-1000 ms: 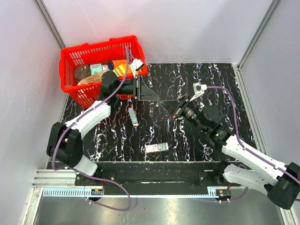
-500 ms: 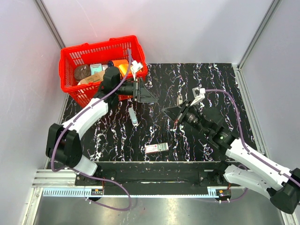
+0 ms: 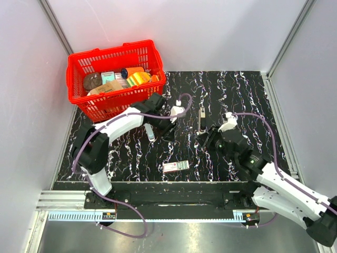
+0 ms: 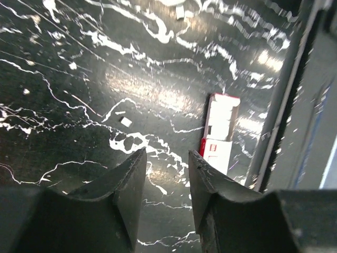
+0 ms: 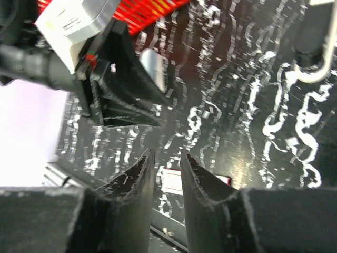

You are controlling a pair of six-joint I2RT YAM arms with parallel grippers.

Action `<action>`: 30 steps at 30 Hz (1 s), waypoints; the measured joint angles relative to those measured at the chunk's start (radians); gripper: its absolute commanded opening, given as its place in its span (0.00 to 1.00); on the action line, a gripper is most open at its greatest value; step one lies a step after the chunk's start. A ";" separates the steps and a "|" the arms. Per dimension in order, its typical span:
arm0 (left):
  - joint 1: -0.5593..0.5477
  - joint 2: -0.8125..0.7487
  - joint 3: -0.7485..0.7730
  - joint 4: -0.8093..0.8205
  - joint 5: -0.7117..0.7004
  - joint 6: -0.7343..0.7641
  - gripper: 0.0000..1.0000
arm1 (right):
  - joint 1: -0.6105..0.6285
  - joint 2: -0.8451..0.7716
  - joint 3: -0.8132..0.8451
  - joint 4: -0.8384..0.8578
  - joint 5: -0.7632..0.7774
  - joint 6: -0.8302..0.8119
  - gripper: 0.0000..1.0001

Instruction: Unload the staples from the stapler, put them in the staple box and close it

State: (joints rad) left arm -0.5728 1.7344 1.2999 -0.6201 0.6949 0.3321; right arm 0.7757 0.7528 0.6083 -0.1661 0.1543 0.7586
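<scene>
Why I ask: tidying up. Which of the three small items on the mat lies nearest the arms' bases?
The flat white-and-red box, alone by the near edge. The pale piece and the slim dark stapler both lie farther back.

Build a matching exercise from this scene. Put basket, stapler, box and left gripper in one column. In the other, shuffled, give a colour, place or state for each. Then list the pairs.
Things
1. basket
2. stapler
3. box
4. left gripper

Descriptions
A. white and red, by the near edge of the table
B. open, holding nothing
C. red, at the far-left corner
D. dark-topped and slim, lying flat near the right gripper

Pairs: 1-C, 2-D, 3-A, 4-B
</scene>
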 measured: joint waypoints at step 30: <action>-0.078 -0.067 -0.064 -0.093 -0.240 0.181 0.79 | -0.099 0.407 -0.074 -0.051 -0.115 0.014 0.32</action>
State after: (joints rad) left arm -0.6506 1.6672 1.2358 -0.7136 0.4549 0.5129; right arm 0.6769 1.1603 0.5339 -0.2176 0.0395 0.7727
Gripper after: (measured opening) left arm 0.798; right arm 0.376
